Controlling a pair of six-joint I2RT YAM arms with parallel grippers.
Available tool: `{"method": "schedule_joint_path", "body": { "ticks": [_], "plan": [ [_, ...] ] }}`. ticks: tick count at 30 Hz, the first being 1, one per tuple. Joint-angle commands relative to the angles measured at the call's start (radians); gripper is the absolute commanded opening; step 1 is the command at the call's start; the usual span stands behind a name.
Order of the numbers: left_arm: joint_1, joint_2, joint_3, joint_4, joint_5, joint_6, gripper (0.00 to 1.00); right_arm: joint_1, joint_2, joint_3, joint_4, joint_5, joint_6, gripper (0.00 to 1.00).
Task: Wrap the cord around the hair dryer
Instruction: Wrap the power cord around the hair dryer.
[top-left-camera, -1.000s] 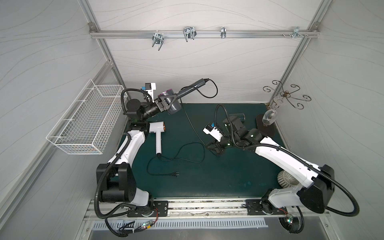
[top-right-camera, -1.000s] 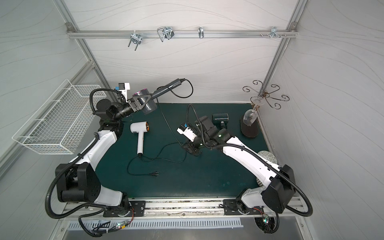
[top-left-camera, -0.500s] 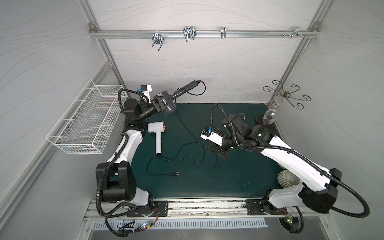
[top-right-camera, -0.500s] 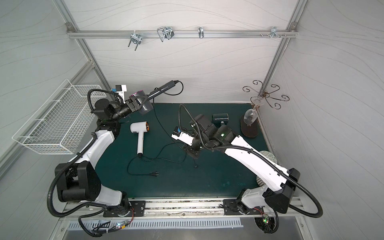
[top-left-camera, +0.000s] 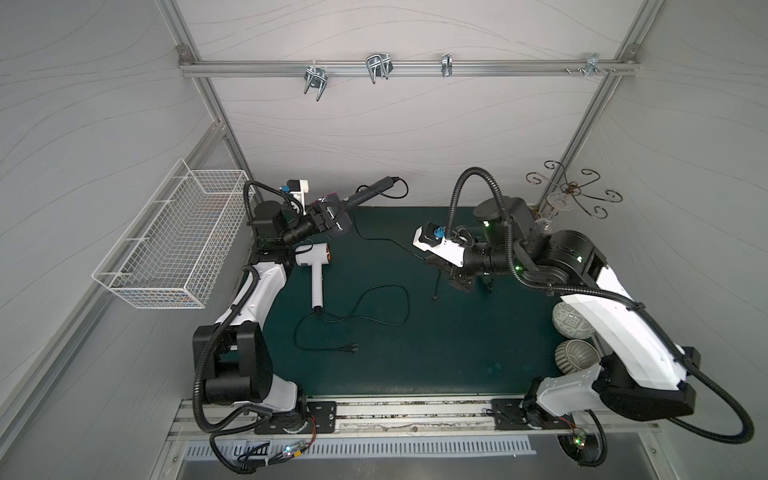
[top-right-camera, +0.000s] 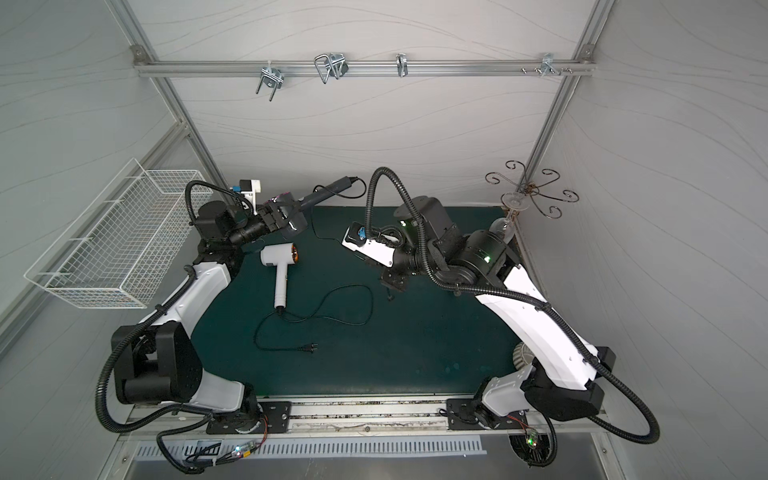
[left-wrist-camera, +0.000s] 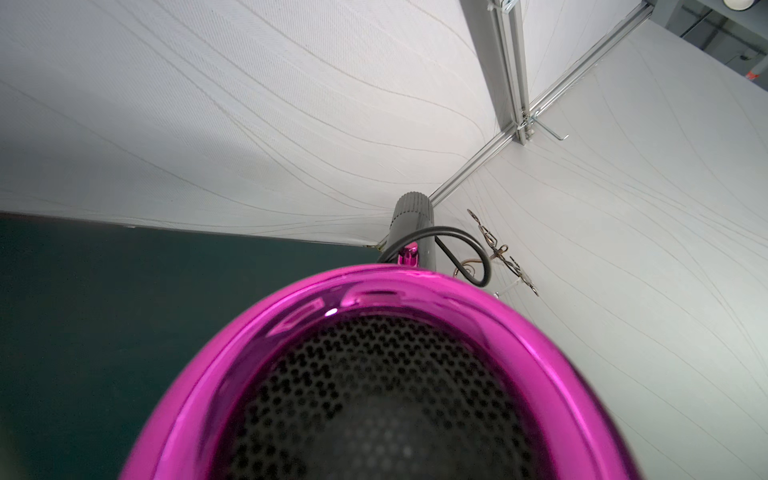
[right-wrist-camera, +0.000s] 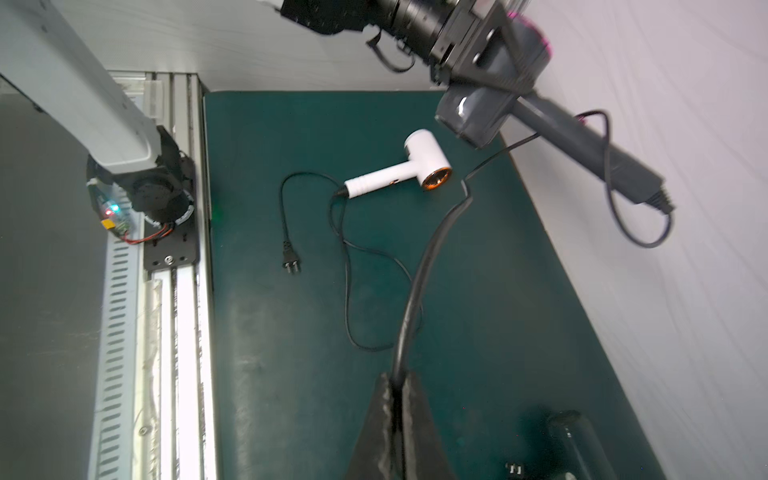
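Upper left of a top view: L gripper (top-left-camera: 325, 216), jaws spread wide round the barrel, holds the grey hair dryer (top-left-camera: 340, 222) aloft, handle toward the back wall. Centre-right, R gripper (top-left-camera: 434, 266) is pinched tight on its cord (right-wrist-camera: 424, 266), plug (top-left-camera: 435, 297) dangling below. To wrap well: take up slack, circle the handle w/ even turns, clear of the white hair dryer (top-left-camera: 313, 266) on the mat (top-left-camera: 415, 353).

Three hair dryers (top-left-camera: 338, 218) (top-left-camera: 311, 259), three cords (right-wrist-camera: 419, 282) (right-wrist-camera: 291, 262), one basket (top-left-camera: 178, 232).

White fabric walls (top-left-camera: 374, 137), aluminium rail (top-left-camera: 415, 68) with hooks (top-left-camera: 377, 66), dark green mat (top-left-camera: 436, 345)
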Motion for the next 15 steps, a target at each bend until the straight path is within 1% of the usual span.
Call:
{"method": "schedule_joint_path", "body": {
  "ticks": [1,7,11,15],
  "plan": [
    [-0.019,-0.006,0.01,0.002,-0.008,0.071,0.0,0.007,0.026,0.096,-0.026,0.057,-0.091,0.0],
    [-0.071,0.0,0.008,-0.107,-0.024,0.168,0.0,-0.001,0.094,0.238,0.024,0.092,-0.175,0.0],
    [-0.107,-0.015,-0.006,-0.194,-0.052,0.246,0.0,-0.046,0.147,0.336,0.062,0.103,-0.22,0.0],
    [-0.126,-0.018,-0.043,-0.201,-0.053,0.257,0.0,-0.087,0.18,0.402,0.147,0.105,-0.258,0.0]
  ]
}}
